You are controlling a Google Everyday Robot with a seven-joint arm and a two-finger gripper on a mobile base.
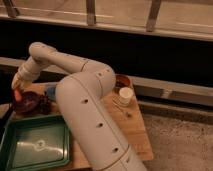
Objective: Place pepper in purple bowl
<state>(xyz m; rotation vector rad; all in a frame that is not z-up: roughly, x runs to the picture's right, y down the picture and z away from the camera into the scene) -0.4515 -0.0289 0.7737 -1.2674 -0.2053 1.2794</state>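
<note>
My gripper point(18, 88) is at the far left of the wooden table, at the end of the white arm that sweeps up from the bottom middle. It is shut on the slim orange-red pepper point(17, 94), which hangs from the fingertips. The pepper is right over the left rim of the dark purple bowl point(29, 102), which sits on the table just below the gripper. I cannot tell whether the pepper touches the bowl.
A green tray point(35, 146) lies at the front left of the wooden table point(131, 131). A dark clump point(45, 105) and a blue item point(50, 90) sit right of the bowl. An orange-brown bowl point(122, 81) and a white cup point(125, 95) stand at the back right. A dark wall runs behind.
</note>
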